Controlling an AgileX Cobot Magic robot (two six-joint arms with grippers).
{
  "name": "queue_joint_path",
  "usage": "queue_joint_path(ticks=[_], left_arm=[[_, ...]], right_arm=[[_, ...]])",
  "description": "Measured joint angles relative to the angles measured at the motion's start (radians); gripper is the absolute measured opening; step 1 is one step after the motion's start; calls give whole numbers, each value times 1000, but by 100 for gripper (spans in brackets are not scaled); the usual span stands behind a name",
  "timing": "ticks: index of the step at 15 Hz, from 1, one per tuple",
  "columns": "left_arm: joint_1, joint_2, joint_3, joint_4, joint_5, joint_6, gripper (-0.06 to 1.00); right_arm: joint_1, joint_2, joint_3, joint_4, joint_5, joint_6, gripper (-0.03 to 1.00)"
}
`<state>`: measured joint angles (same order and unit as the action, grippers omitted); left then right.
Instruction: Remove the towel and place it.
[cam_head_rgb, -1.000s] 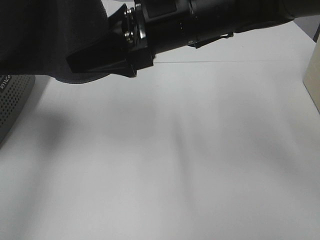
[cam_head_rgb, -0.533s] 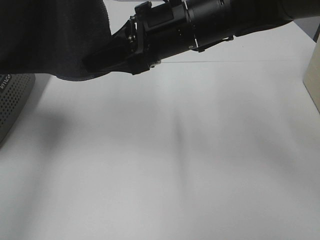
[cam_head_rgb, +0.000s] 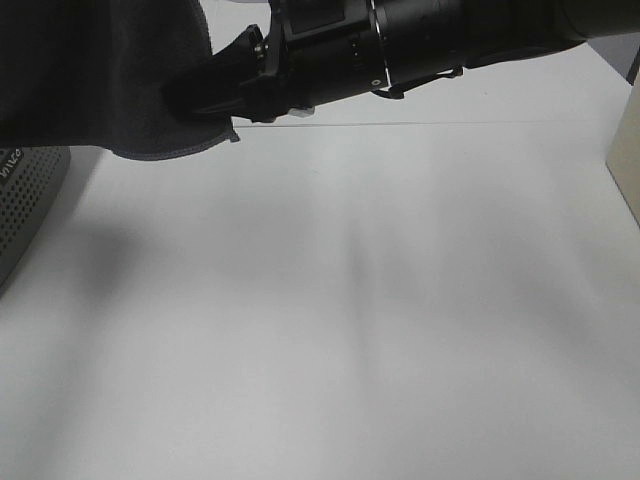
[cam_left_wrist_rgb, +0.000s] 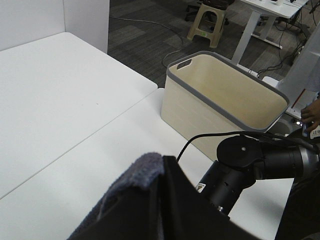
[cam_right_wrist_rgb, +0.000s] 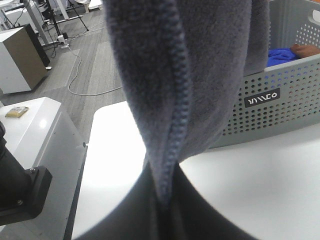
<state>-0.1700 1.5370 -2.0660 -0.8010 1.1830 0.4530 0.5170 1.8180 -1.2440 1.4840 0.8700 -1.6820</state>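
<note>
The towel (cam_head_rgb: 90, 70) is a dark charcoal cloth hanging at the top left of the exterior view, above the table. My right gripper (cam_head_rgb: 195, 100) reaches across from the upper right and is shut on the towel's lower hemmed edge. In the right wrist view the towel (cam_right_wrist_rgb: 210, 60) hangs down with its stitched hem pinched in the gripper (cam_right_wrist_rgb: 162, 200). In the left wrist view my left gripper (cam_left_wrist_rgb: 159, 187) is shut on a fold of the towel (cam_left_wrist_rgb: 142, 167). The left gripper is hidden in the exterior view.
A grey perforated basket (cam_head_rgb: 20, 200) stands at the left edge; the right wrist view shows it (cam_right_wrist_rgb: 280, 95) holding a blue cloth (cam_right_wrist_rgb: 282, 52). A beige bin with a grey rim (cam_left_wrist_rgb: 225, 100) stands off the table's right end, its edge showing in the exterior view (cam_head_rgb: 625, 160). A white table (cam_head_rgb: 350, 320) lies below.
My right gripper was open beside the towel's lower edge. It moved left onto the hem and closed on it. A towel corner now sticks out below the fingers.
</note>
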Motion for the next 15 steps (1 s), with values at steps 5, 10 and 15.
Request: queue_joint_path(ticks=[5, 10, 15], left_arm=[[0, 0, 0, 1, -1, 4, 0], [0, 0, 0, 15, -27, 53, 0], [0, 1, 0, 19, -192, 127, 0]], right_arm=[[0, -46, -36, -204, -167, 319, 1], [-1, -139, -235, -797, -87, 911, 1], [-1, -147, -595, -1255, 240, 1260, 1]])
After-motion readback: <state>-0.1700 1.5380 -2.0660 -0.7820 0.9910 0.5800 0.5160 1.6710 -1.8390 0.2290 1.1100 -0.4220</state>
